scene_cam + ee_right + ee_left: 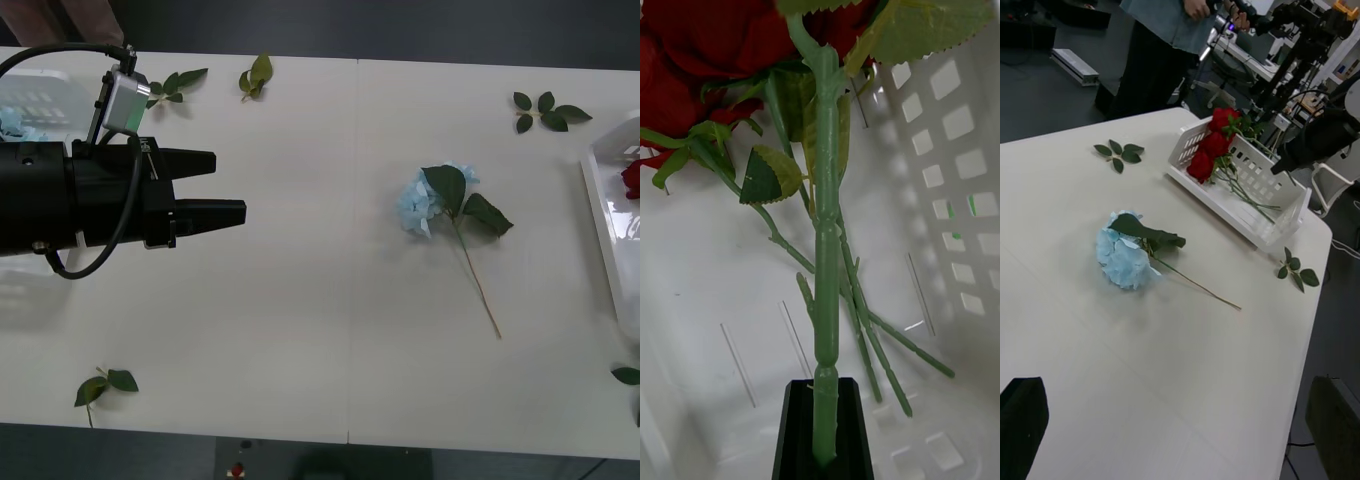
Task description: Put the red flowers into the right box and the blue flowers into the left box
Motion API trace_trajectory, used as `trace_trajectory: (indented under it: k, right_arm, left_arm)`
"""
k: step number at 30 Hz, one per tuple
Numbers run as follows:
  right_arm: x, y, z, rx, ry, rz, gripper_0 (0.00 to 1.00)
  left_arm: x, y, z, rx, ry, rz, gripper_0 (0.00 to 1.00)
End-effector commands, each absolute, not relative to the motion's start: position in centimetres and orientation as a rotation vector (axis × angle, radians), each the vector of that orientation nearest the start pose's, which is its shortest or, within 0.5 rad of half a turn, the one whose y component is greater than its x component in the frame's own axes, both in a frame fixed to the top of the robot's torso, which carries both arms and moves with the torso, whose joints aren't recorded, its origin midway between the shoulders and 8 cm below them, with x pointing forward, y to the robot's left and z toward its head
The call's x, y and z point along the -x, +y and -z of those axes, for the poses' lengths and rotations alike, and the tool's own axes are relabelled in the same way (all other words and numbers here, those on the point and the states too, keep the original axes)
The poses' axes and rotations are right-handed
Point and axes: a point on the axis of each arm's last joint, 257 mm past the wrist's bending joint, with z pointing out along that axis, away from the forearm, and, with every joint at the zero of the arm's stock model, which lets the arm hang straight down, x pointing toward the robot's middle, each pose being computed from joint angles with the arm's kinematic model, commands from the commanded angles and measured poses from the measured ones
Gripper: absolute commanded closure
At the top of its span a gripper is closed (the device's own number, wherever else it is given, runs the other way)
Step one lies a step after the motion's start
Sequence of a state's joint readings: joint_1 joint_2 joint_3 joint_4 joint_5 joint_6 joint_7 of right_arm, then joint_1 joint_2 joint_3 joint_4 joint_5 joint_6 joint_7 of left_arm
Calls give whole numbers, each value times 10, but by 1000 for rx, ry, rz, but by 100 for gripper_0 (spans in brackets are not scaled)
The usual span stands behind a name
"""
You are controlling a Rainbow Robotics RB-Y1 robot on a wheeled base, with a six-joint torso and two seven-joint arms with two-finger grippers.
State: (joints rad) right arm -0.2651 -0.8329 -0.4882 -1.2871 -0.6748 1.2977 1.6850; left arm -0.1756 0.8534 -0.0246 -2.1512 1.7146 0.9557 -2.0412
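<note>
Left hand (230, 188) hovers level with fingers parted; right hand (824, 439) has its black fingers clamped around a green stem.

A broad matte white worktop (330, 330) stands on dark grey floor (1060, 97); cluttered equipment benches (1300, 30) line the room behind.

Loose leaf sprigs (547, 110) on white table (320, 350)
</note>
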Motion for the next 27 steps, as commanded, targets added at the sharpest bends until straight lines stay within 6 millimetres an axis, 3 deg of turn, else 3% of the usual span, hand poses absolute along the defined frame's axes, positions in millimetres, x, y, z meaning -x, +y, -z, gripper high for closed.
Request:
trace_trajectory:
  k: [1,6,7,10,11,16,21,27]
  right_arm:
    - [-441,-626,222,-436,2442,226,100]
    - [-444,-623,237,-410,2424,240,96]
    - [-446,-621,237,-408,2419,236,88]
    - [-447,-619,238,-407,2419,227,10]
    - [-447,-618,238,-404,2419,222,0]
    - [-450,-613,232,-374,2418,219,0]
    - [-450,-594,201,-299,2426,215,0]
    - [-452,-554,160,-153,2433,222,0]
  left_arm:
    - [-376,99,55,-1017,1671,814,0]
    - [-366,98,57,-1038,1662,820,0]
    - [-364,97,57,-1050,1652,819,0]
    - [-359,96,59,-1061,1641,831,0]
    - [-358,96,61,-1058,1645,838,0]
    - [-354,91,67,-1065,1654,858,0]
    - [-354,91,67,-1065,1654,858,0]
    - [-354,91,67,-1065,1654,858,0]
